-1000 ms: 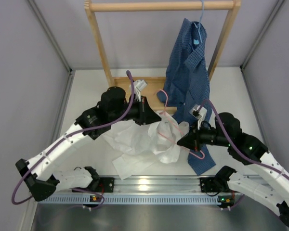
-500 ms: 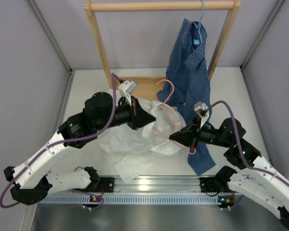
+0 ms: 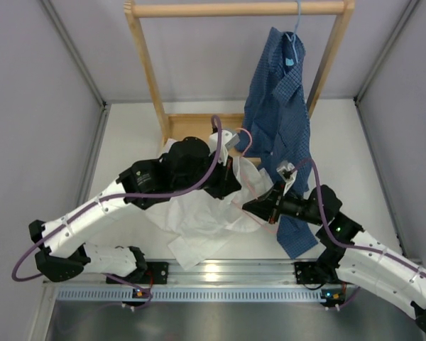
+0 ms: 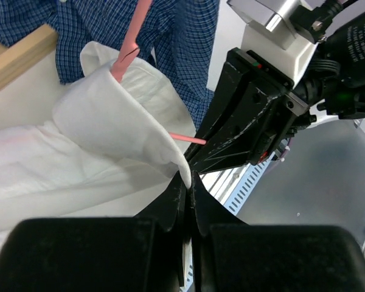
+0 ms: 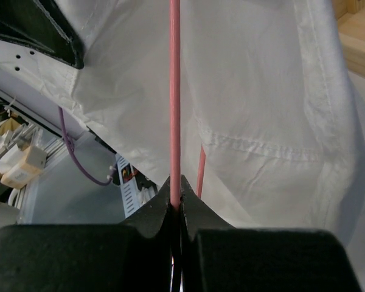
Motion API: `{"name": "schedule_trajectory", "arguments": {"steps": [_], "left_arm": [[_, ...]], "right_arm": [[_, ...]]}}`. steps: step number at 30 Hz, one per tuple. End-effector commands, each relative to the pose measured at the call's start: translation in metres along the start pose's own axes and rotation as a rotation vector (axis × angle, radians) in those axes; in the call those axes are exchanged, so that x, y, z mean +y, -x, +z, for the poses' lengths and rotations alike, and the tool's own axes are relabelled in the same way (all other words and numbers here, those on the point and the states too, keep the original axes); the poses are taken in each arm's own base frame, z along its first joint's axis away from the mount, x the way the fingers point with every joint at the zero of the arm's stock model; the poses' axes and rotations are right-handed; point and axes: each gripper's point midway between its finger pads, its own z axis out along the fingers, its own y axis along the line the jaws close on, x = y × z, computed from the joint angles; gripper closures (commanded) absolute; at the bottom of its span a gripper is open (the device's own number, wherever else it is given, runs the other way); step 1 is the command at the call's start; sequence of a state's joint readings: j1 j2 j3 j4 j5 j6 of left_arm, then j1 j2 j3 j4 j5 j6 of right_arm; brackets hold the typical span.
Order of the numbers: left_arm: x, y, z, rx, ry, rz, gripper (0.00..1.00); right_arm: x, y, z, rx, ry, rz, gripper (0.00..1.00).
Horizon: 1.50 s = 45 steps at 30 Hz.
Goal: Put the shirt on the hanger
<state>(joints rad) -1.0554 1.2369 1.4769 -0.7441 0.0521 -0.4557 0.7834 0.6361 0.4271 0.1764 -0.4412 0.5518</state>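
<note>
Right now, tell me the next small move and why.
Probably the left claw should pull its pinched edge of the white shirt a little farther over the pink hanger, which the right claw clamps: the wire already runs under the fabric, but a stretch beside the right claw is bare.

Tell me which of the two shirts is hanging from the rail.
The dark blue checked shirt, on a light blue hanger over the wooden rail. The white shirt is lower down, pinched by the left gripper.
</note>
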Motion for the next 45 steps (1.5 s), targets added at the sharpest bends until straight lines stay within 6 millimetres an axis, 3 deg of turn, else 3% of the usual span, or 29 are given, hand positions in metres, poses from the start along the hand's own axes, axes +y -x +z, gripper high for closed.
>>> {"name": "schedule_trajectory", "arguments": {"steps": [1, 3, 6, 7, 8, 10, 12, 14, 18, 20, 24, 27, 31, 40, 45], "left_arm": [[-0.02, 0.008, -0.015, 0.003, -0.054, 0.084, 0.97], [-0.027, 0.013, -0.023, -0.014, -0.096, 0.142, 0.8], [-0.038, 0.028, -0.038, -0.061, -0.154, 0.256, 0.62], [-0.039, 0.034, -0.044, -0.086, -0.153, 0.274, 0.33], [-0.044, 0.049, -0.054, -0.135, -0.155, 0.296, 0.13], [-0.053, 0.062, -0.065, -0.177, -0.184, 0.326, 0.02], [-0.069, 0.082, -0.086, -0.244, -0.243, 0.386, 0.02], [-0.071, 0.094, -0.096, -0.293, -0.241, 0.47, 0.02], [-0.04, 0.128, -0.108, -0.435, -0.019, 0.536, 0.02], [-0.034, 0.133, -0.111, -0.462, 0.018, 0.576, 0.02], [-0.036, 0.12, -0.092, -0.403, -0.023, 0.68, 0.02], [-0.05, 0.09, -0.07, -0.284, -0.167, 0.761, 0.02], [-0.067, 0.062, -0.062, -0.188, -0.335, 0.823, 0.02], [-0.079, 0.062, -0.052, -0.167, -0.405, 0.841, 0.02], [-0.08, 0.047, -0.042, -0.106, -0.454, 0.821, 0.08]], "right_arm": [[0.027, 0.058, 0.0, -0.238, 0.069, -0.1, 1.0], [0.03, 0.061, -0.004, -0.275, 0.082, -0.109, 1.0], [0.032, 0.062, -0.009, -0.315, 0.098, -0.111, 1.0], [0.037, 0.067, -0.012, -0.346, 0.117, -0.118, 1.0], [0.037, 0.067, -0.015, -0.363, 0.121, -0.117, 1.0], [0.04, 0.073, -0.019, -0.404, 0.132, -0.122, 1.0], [0.039, 0.074, -0.022, -0.425, 0.129, -0.12, 1.0], [0.041, 0.075, -0.022, -0.436, 0.138, -0.125, 1.0], [0.048, 0.072, -0.023, -0.411, 0.175, -0.137, 1.0], [0.051, 0.066, -0.025, -0.394, 0.192, -0.152, 1.0], [0.057, 0.056, -0.033, -0.375, 0.236, -0.184, 1.0], [0.06, 0.049, -0.038, -0.344, 0.24, -0.187, 1.0], [0.065, 0.044, -0.047, -0.313, 0.244, -0.221, 1.0], [0.078, 0.028, -0.057, -0.184, 0.288, -0.295, 1.0], [0.087, 0.028, -0.062, -0.174, 0.33, -0.328, 1.0]]}}
